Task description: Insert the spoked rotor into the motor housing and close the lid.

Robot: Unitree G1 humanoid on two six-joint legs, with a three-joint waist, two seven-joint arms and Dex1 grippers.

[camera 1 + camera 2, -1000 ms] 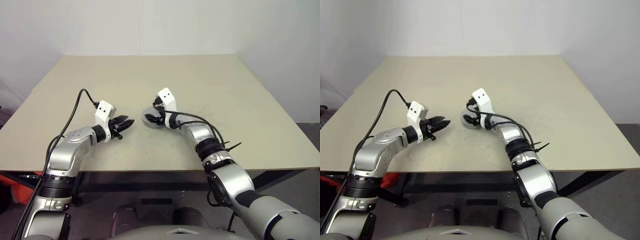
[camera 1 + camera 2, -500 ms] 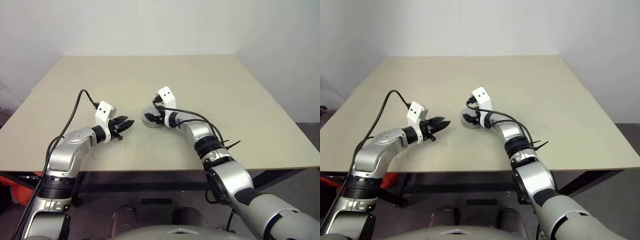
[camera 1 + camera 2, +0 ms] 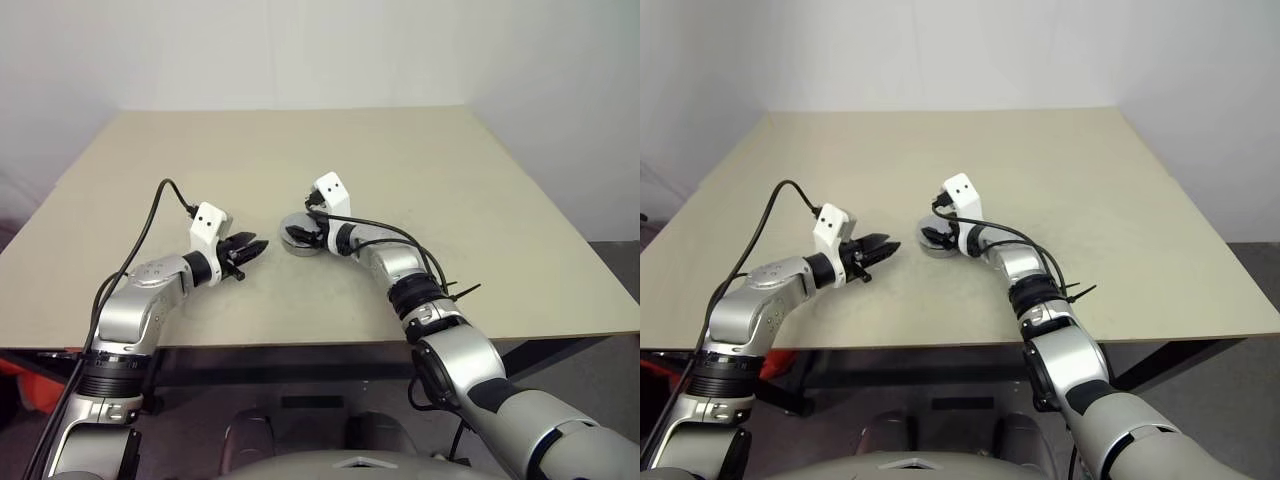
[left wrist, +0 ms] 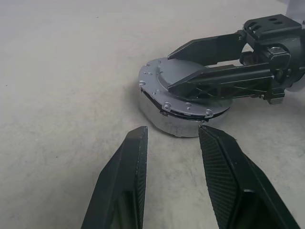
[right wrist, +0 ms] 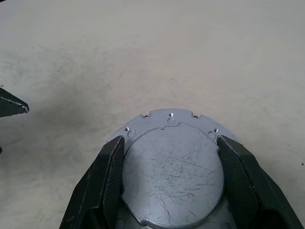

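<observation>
A: Where is the motor housing [image 4: 183, 121]?

B: In the head view it sits on the table [image 3: 480, 190] a little left of the frame's centre. The left wrist view shows it as a thick round silver body with the lid [image 4: 171, 81] lying flat on top, a grey plate with small holes along its notched edge. I cannot see the spoked rotor or any copper winding.

A: And the right gripper [image 5: 169, 164]?

B: It is over the lid. Its two black fingers [image 5: 107, 179] stand wide apart, one on each side of the raised round face of the lid, at its edges. From the left wrist view they lie low across the top of the lid. Whether they press on it or just rest beside it, I cannot tell.

A: The left gripper [image 3: 250, 247]?

B: Left of the housing in the head view, near it but apart, above the tabletop. It points toward the housing. Its fingers [image 4: 126, 176] are partly apart with nothing between them; bare table shows through the gap, and the housing lies just beyond the tips.
</observation>
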